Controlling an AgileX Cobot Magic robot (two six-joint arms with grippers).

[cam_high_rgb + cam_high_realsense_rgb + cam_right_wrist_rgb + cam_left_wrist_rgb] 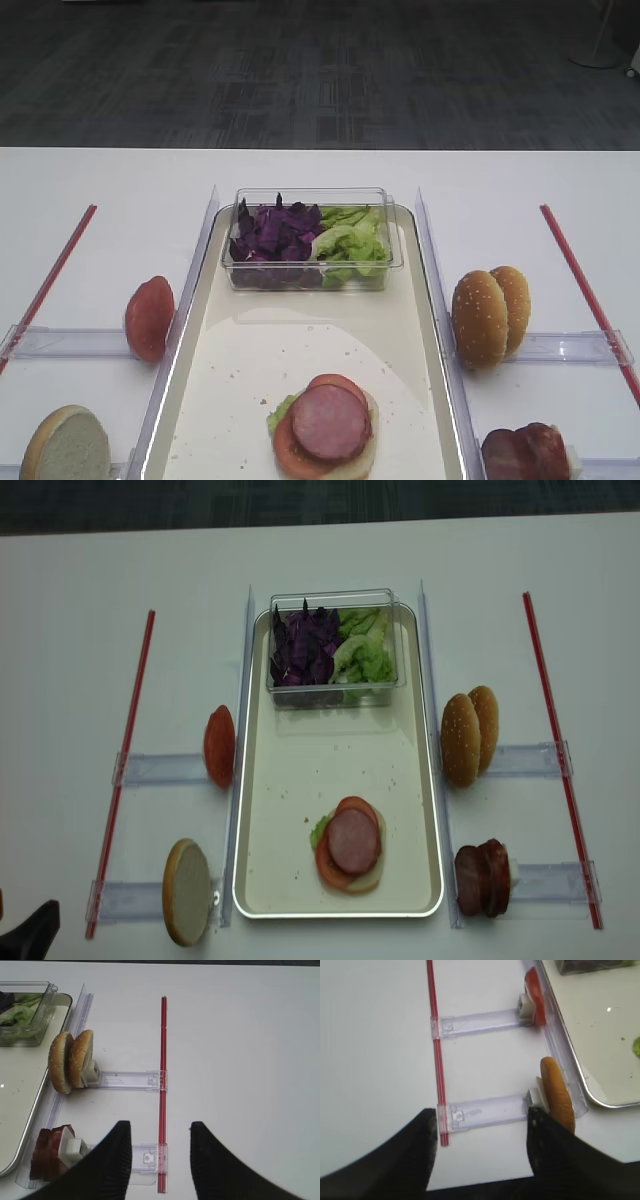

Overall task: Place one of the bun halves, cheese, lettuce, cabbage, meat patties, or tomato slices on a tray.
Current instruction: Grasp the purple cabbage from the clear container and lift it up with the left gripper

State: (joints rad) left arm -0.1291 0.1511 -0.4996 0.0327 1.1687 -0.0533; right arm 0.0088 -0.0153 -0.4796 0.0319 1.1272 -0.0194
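Note:
The cream tray [410,330] lies in the middle, and near its front a bun half carries lettuce, a tomato slice and a meat patty [330,422] on top. Cabbage [275,232] and lettuce [350,240] fill a clear box at the tray's back. Two sesame bun halves [480,318] and meat patties [525,452] stand on edge to the right. A tomato slice [150,318] and a pale-faced bun half [68,447] stand to the left. My left gripper [482,1115] is open and empty beside that bun half [557,1094]. My right gripper [160,1126] is open and empty near the patties [47,1160]. The cheese is out of view.
Red strips [50,275] [585,290] run along both sides of the table. Clear plastic holders [70,342] [570,345] reach from them to the upright clear dividers [200,250] beside the tray. Crumbs dot the tray floor. The table's far edge [320,150] meets dark carpet.

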